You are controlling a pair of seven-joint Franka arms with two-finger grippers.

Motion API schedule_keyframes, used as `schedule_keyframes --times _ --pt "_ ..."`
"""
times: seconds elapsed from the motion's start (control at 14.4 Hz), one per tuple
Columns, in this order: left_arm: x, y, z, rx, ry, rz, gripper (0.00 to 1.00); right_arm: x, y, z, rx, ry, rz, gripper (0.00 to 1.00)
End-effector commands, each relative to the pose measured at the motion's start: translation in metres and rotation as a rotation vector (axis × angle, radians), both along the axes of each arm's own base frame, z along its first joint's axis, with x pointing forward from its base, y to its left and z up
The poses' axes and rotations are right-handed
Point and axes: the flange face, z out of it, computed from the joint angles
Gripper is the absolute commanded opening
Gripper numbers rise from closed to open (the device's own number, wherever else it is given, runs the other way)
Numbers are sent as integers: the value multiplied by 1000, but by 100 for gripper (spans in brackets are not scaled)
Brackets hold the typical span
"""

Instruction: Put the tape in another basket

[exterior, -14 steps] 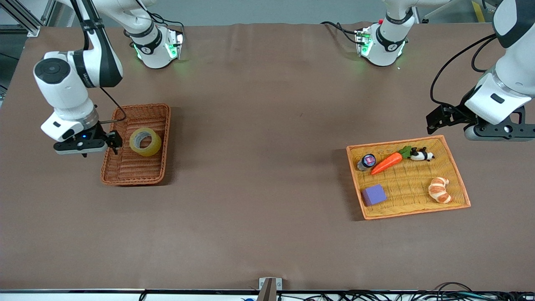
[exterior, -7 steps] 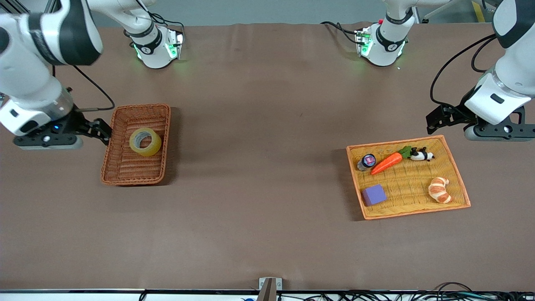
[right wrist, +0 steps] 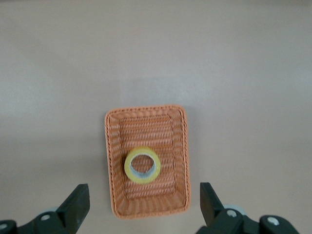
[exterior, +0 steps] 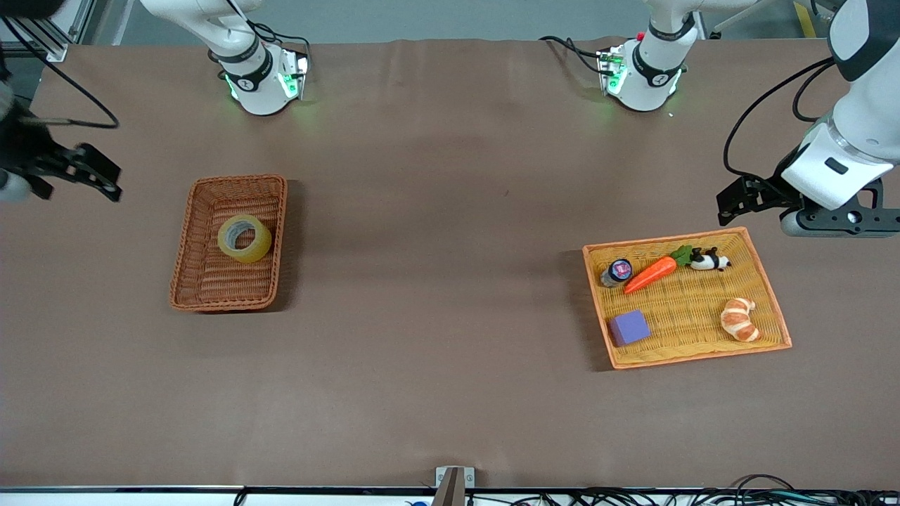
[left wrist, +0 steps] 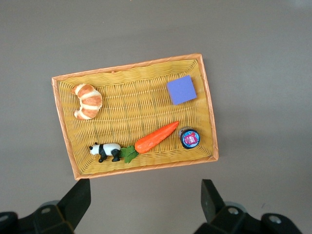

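The translucent yellowish tape (exterior: 244, 238), a ring with a grey core, is lying flat in the reddish-brown wicker basket (exterior: 184, 258). The right gripper (right wrist: 141, 204) is hanging high over it, wide open and empty; the left gripper (left wrist: 144, 201) is waiting, spread and empty, above the yellow tray (left wrist: 62, 127).

Glossy translucent tape (exterior: 244, 238) lies in a rough woven wicker basket (exterior: 208, 294); the brown table (exterior: 436, 246) cover looks matt, the tray (exterior: 692, 356) woven straw
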Motion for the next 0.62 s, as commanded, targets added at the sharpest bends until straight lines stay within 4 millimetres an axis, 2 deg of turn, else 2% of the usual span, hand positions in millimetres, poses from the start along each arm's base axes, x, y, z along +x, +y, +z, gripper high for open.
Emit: schedule_keyframes --times 0.0,0.55 --pt "-2 0 3 18 1 -4 100 7 -3 -8 25 34 -1 100" --pt "-3 -1 4 13 0 3 100 5 6 -3 17 34 79 100"
